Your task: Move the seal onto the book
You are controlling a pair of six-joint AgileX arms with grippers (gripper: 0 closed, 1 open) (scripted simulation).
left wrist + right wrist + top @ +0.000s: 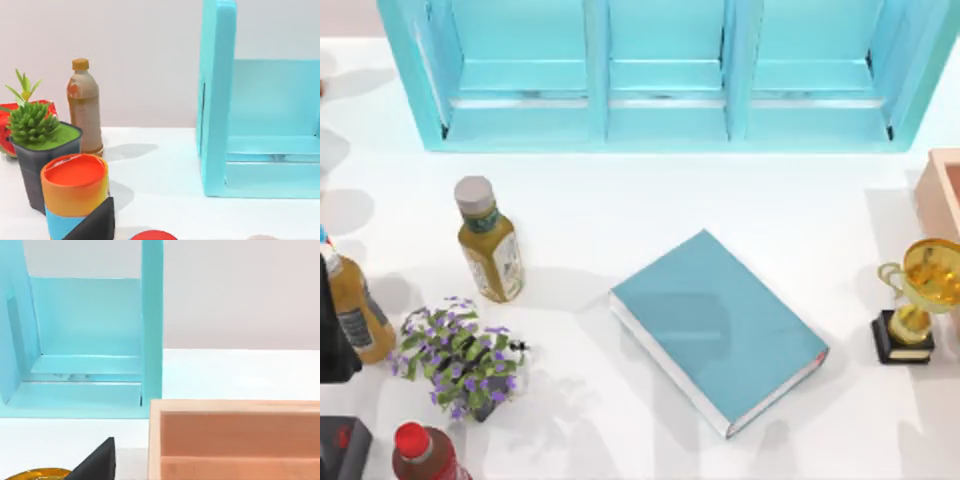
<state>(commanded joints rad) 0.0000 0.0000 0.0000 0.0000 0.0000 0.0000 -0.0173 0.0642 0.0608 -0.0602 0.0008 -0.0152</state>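
Observation:
The book (pixel 718 328), a thick teal-blue hardcover with white page edges and a thin red trim, lies flat and slanted in the middle of the table. Nothing rests on its cover. The seal is out of view. My left arm (pixel 336 335) is a dark shape at the table's left edge, beside an amber bottle. A dark tip of my left gripper (pixel 95 222) shows in the left wrist view, and a dark tip of my right gripper (pixel 97 460) in the right wrist view, near a wooden box.
A teal shelf unit (pixel 665 110) spans the back. On the left stand two amber bottles (pixel 490 243) (pixel 355 310), a purple-flowered plant (pixel 460 358) and a red-capped bottle (pixel 420 452). At the right are a gold trophy (pixel 918 300) and a wooden box (pixel 942 195).

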